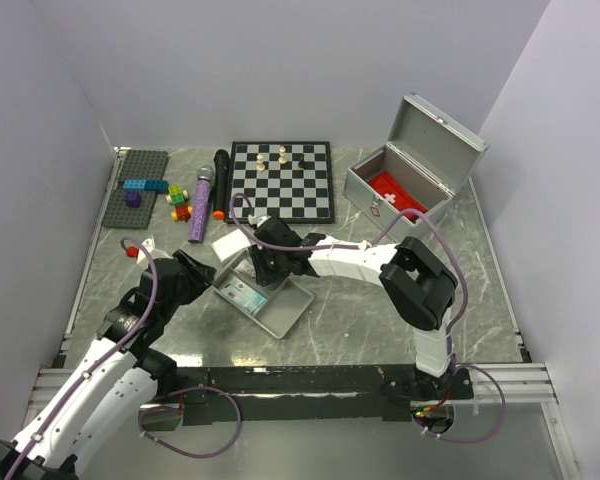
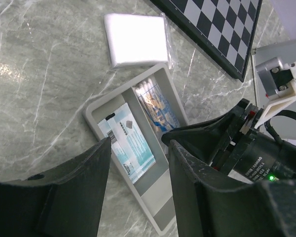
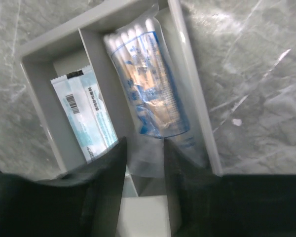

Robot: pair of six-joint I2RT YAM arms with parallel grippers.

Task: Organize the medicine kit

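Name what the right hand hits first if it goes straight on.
Probably the clear bag of cotton swabs in the grey tray; its near end lies between the fingers of the right hand, though depth is unclear.

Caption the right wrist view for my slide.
Right gripper poised over a clear plastic bag of cotton swabs in a shallow grey divided tray, beside a white-and-teal sachet.

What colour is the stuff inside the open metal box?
The pouch inside the medicine kit is red; the top view shows it best.
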